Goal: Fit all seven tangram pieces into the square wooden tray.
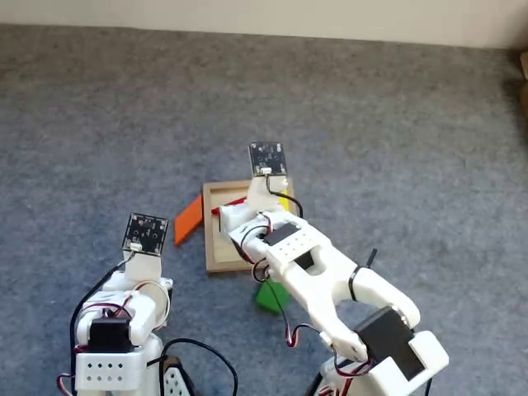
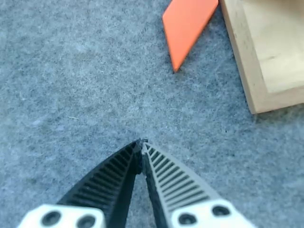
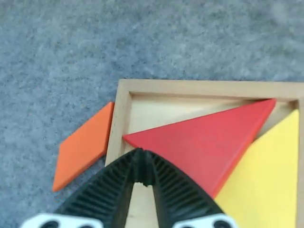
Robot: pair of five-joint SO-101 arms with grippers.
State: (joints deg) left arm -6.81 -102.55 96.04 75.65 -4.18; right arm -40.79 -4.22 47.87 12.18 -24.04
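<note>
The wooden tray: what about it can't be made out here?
High view: the right arm covers most of the tray, so pieces inside cannot be counted.
Right wrist view: the edge cuts off the yellow piece; the right gripper hides part of the tray floor.
High view: the arm overlaps the green piece; shape unclear.

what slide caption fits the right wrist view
Shut jaws over wooden tray with red triangle and yellow piece; orange parallelogram outside

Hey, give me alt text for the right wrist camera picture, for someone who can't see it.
A shut black gripper hangs over a wooden tray that holds a red triangle and a yellow piece. An orange piece lies on the carpet beside the tray.
</note>
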